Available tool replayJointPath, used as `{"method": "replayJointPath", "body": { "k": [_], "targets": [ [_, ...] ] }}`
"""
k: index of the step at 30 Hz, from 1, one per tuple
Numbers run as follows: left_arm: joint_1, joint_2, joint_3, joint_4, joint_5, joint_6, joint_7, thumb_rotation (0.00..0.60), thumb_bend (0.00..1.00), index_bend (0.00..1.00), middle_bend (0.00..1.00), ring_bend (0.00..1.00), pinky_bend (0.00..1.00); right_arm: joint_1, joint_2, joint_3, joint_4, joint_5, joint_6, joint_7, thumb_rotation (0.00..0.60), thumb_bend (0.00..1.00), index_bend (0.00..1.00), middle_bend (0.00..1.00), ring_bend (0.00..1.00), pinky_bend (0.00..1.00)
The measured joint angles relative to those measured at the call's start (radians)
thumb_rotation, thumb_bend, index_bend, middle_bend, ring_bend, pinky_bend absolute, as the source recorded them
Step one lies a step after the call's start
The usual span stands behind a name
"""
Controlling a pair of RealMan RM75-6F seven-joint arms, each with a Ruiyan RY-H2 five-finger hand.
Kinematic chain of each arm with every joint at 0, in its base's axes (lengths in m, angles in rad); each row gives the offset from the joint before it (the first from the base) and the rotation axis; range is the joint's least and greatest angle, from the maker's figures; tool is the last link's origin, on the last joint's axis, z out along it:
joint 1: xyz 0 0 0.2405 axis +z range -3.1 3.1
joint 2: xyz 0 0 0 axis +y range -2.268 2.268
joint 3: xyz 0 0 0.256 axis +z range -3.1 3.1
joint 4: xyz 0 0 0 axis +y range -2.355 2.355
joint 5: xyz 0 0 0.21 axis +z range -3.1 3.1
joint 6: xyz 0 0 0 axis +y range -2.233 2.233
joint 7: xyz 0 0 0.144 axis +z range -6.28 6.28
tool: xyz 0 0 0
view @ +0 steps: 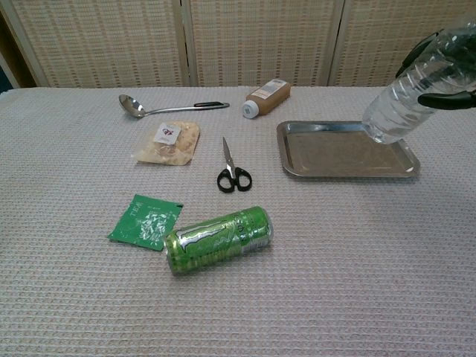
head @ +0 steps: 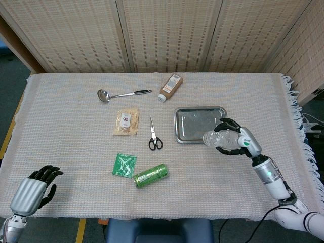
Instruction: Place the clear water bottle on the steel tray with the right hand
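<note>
Only the head view shows the left hand [head: 34,191], fingers curled on nothing at the table's near corner, while the right hand [head: 238,142] clasps the clear water bottle [view: 413,82], ribbed and tilted, above the steel tray [view: 343,172]'s near-right corner.

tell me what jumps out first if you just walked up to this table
The right hand holds the clear water bottle tilted in the air, its base over the right end of the steel tray. Next, the bright green can lying on its side at the front of the table, beside a green packet.
</note>
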Motion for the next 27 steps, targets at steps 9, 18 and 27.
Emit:
{"method": "replayJointPath", "body": {
  "k": [9,18,27],
  "targets": [
    [0.0,0.0,0.001,-0.001,0.0,-0.001,-0.004,0.6,0.59,0.32,0.26,0.18,0.39,-0.027,-0.087,0.068,0.096,0.078,0.065,-0.747,0.6,0.0,0.86,0.45,0.14,0.33],
    [0.001,0.001,0.0,-0.002,0.002,0.003,-0.004,0.6,0.59,0.32,0.26,0.18,0.39,-0.036,-0.078,0.041,0.079,0.04,0.054,-0.754,0.6,0.0,0.86,0.45,0.14,0.33],
    [0.002,0.001,0.001,-0.002,0.006,0.006,-0.001,0.6,0.59,0.32,0.26,0.18,0.39,-0.014,0.022,-0.047,-0.001,-0.079,-0.001,-0.215,0.6,0.0,0.86,0.45,0.14,0.34]
  ]
}}
